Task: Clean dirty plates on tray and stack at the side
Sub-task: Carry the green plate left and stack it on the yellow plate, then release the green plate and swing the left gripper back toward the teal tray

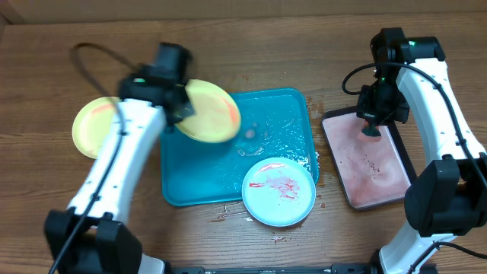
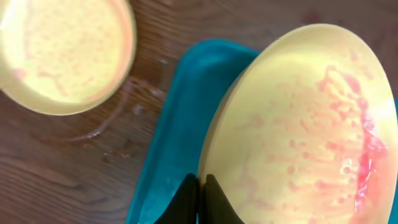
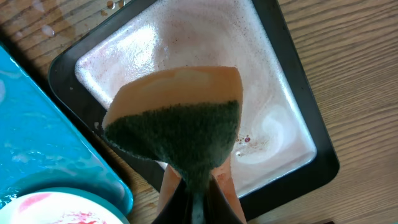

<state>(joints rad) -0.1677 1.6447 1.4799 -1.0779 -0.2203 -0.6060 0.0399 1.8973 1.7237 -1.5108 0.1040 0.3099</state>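
Left claw (image 2: 200, 186): clamped on yellow-green plate (image 2: 298, 137) rim — tilted over teal tray (image 1: 198, 183), 10 o'clock corner.
Right claw (image 3: 198, 199): clamped on sponge (image 3: 180, 134) — above black-rimmed tray (image 3: 186, 37).
Blue plate (image 1: 278, 191): at teal tray's 5 o'clock corner.

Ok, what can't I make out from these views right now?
- Overhead: left end effector blurred, its grip unclear under the wrist.
- Left wrist: held yellow-green plate cut off by the bottom edge.
- Right wrist: sponge hides the middle of the black-rimmed tray; light blue plate cut by the corner.
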